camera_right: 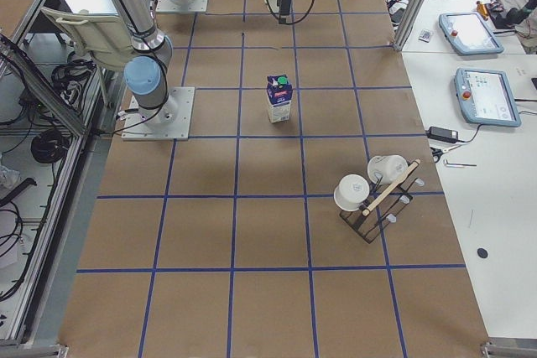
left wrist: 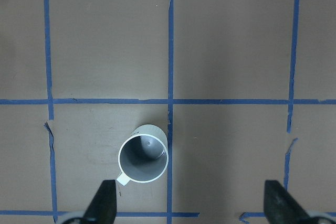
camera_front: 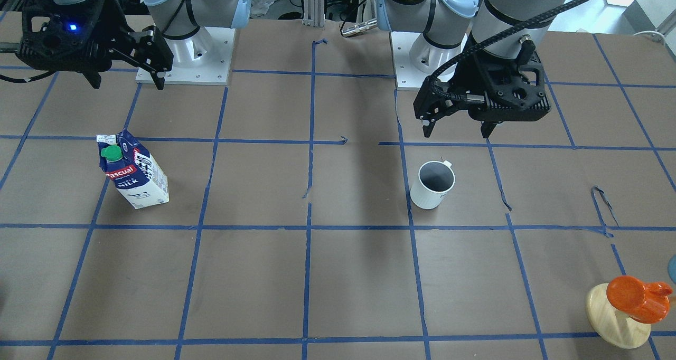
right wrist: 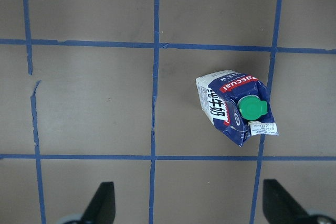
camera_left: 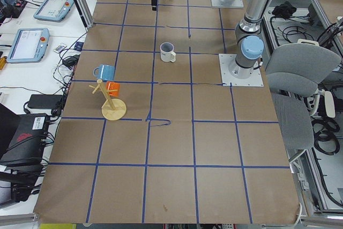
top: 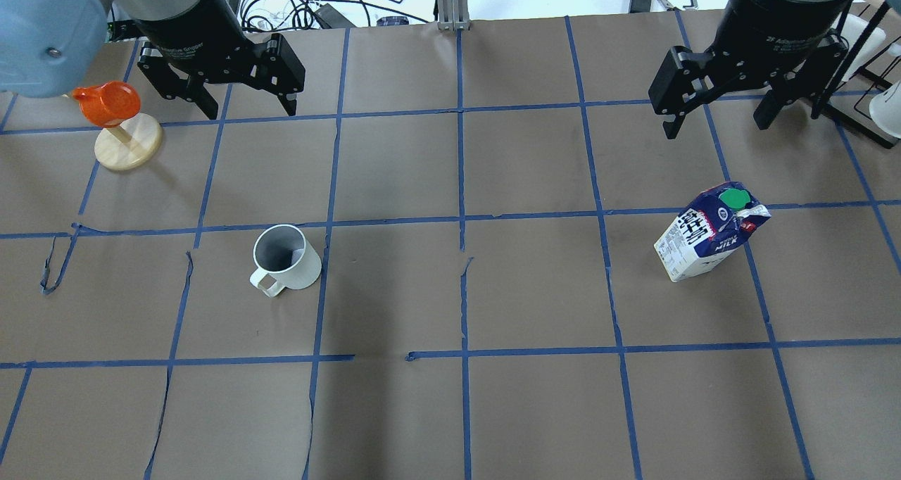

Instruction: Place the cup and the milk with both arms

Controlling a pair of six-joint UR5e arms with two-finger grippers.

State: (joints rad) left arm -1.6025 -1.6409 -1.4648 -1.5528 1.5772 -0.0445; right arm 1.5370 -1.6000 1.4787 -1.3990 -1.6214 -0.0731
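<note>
The left gripper (top: 250, 112) is hanging above the brown table (top: 450, 409) with its fingers spread wide and nothing between them. In the overhead view, the cup (top: 285, 258) is standing upright on the table at about 5 o'clock from it, clear of the fingers, its handle pointing toward 7 o'clock. The right gripper (top: 716, 128) is hovering likewise, fingers wide apart and empty. The milk (top: 711, 230) is standing upright on the table at 6 o'clock from that gripper, green cap on top. At 9 o'clock from the left gripper, an orange mug (top: 105, 103) is hanging on a wooden stand (top: 128, 142).
</note>
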